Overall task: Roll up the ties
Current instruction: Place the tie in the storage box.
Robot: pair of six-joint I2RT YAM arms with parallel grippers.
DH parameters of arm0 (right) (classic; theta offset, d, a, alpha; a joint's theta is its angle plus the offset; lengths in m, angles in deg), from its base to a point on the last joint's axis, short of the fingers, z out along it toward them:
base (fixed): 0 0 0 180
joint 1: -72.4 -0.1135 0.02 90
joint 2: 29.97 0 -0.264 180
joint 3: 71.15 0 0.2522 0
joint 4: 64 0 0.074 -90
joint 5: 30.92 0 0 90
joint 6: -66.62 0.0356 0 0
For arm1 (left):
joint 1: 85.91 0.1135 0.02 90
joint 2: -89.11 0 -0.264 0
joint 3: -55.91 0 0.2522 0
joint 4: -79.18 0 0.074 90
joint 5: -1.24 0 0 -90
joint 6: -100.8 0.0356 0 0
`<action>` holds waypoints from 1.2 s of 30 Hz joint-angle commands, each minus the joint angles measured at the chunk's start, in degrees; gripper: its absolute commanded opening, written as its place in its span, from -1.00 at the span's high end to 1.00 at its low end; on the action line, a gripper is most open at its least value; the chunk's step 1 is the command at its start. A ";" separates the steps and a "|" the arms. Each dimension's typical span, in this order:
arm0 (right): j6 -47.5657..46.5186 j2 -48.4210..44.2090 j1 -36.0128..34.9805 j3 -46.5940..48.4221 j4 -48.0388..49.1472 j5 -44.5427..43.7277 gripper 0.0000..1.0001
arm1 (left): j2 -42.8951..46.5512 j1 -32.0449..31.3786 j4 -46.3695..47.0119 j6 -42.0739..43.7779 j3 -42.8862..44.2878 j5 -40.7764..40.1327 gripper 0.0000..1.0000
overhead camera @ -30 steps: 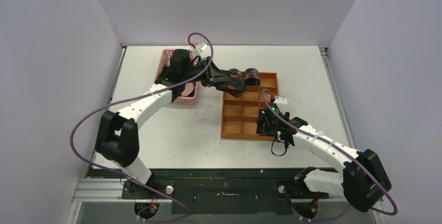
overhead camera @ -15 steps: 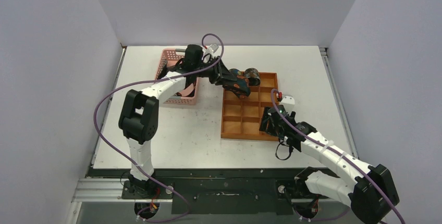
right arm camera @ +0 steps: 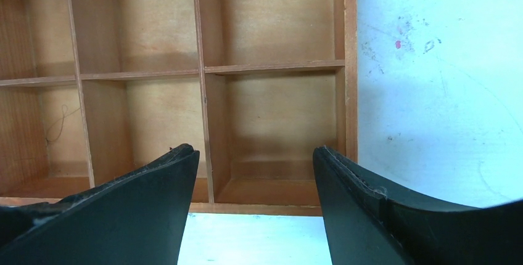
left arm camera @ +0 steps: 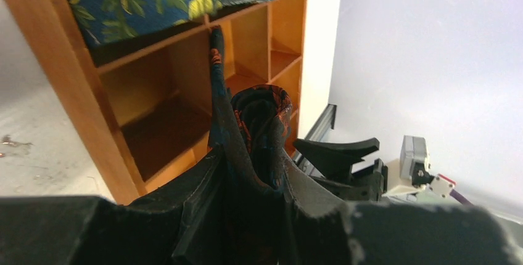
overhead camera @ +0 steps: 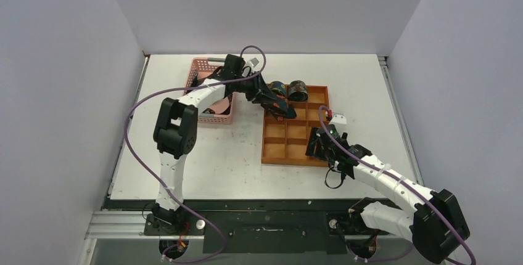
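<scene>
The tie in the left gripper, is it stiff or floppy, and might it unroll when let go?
Probably floppy: the tie creases where the left gripper pinches it. It may well loosen on release, since a loose tail stands out from the roll. Being round, it could roll, though the tray walls would likely check that.

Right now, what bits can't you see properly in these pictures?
Pink basket: top view, the left arm covers part of its inside.
Held tie: left wrist view, the left gripper hides its lower part.
Blue flowery tie: left wrist view, cut off by the top edge.
Right gripper: right wrist view, the bottom edge cuts off its fingers.
</scene>
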 commanded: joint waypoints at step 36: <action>-0.05 3.13 0.76 -6.09 9.16 4.04 -0.37 | -10.27 -15.50 -33.95 16.65 28.33 -51.54 1.00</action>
